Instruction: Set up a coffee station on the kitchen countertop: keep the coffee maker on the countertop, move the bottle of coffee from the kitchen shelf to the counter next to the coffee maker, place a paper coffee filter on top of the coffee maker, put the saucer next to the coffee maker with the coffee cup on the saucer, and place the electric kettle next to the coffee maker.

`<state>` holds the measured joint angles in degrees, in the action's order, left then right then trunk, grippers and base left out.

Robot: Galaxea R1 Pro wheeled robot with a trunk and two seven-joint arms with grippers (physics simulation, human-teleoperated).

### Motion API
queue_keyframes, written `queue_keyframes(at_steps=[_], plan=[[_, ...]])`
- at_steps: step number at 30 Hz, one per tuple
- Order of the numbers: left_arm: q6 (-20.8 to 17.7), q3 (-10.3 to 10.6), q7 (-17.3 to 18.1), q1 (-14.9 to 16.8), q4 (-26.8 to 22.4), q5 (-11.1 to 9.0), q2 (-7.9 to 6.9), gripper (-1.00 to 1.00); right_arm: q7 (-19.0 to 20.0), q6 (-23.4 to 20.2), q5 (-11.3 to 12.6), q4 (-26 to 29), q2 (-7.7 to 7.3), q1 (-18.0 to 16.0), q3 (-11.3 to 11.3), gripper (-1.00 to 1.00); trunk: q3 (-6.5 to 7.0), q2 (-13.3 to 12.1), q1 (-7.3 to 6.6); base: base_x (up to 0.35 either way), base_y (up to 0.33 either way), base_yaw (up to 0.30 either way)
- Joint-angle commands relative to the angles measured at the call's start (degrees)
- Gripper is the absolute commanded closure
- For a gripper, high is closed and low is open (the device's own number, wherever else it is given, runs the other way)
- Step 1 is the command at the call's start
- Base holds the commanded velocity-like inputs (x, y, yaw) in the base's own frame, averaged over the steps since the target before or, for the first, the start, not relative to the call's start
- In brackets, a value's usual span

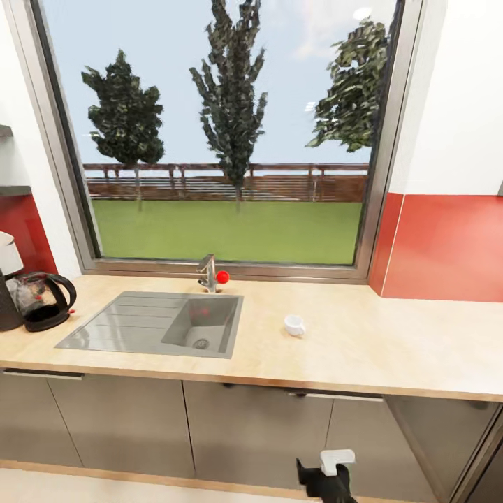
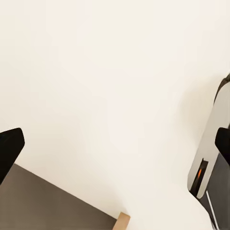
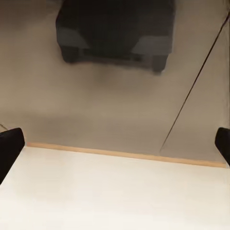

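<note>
A small white coffee cup (image 1: 294,325) stands alone on the light wood kitchen countertop (image 1: 363,349), right of the steel sink. At the far left the dark coffee maker (image 1: 7,307) is cut by the picture's edge, with a whitish paper coffee filter (image 1: 8,253) on top of it. The glass electric kettle (image 1: 43,300) with its black handle stands right beside it. My left gripper (image 2: 115,148) is open over pale floor. Facing the grey cabinet fronts low down, my right gripper (image 3: 115,148) is open and holds nothing. The saucer and the bottle of coffee are out of view.
A tap (image 1: 208,272) with a red knob rises behind the sink (image 1: 140,325), under a large window. Two grey wall slabs (image 1: 12,190) jut in at the far left. Part of my right arm (image 1: 328,475) hangs low in front of the cabinet doors (image 1: 244,426).
</note>
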<state>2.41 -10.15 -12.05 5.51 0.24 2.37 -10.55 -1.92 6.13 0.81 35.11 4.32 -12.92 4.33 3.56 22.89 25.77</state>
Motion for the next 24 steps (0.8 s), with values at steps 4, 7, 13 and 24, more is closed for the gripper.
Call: queue_keyframes(at_steps=[4, 7, 13, 24], plan=[[0.11, -0.28, 0.09, 0.03, 0.10, 0.24, 0.00, -1.00, -0.25, 0.13, 0.14, 5.83, 0.48, 0.00, 0.22, -1.00, -0.01, 0.04, 0.02, 0.000, 0.000, 0.006], [0.07, -0.07, 0.36, 0.01, 0.11, 0.32, -0.03, -1.00, -0.32, 0.12, 0.15, 11.15, 1.71, 0.00, 0.18, -1.00, -0.01, 0.04, 0.02, 0.000, 0.000, 0.001], [0.12, 0.19, 0.38, 0.00, 0.04, 0.65, 0.05, -1.00, -0.36, 0.08, 0.19, 19.92, 2.76, 0.00, 0.22, -1.00, -0.01, 0.04, 0.02, 0.000, 0.000, 0.000], [0.22, 0.09, 0.11, 0.03, -0.06, 0.83, 0.17, -1.00, -0.36, 0.02, 0.24, 21.34, 3.06, 0.00, 0.24, -1.00, -0.01, 0.04, 0.02, -0.041, 0.000, 0.000]])
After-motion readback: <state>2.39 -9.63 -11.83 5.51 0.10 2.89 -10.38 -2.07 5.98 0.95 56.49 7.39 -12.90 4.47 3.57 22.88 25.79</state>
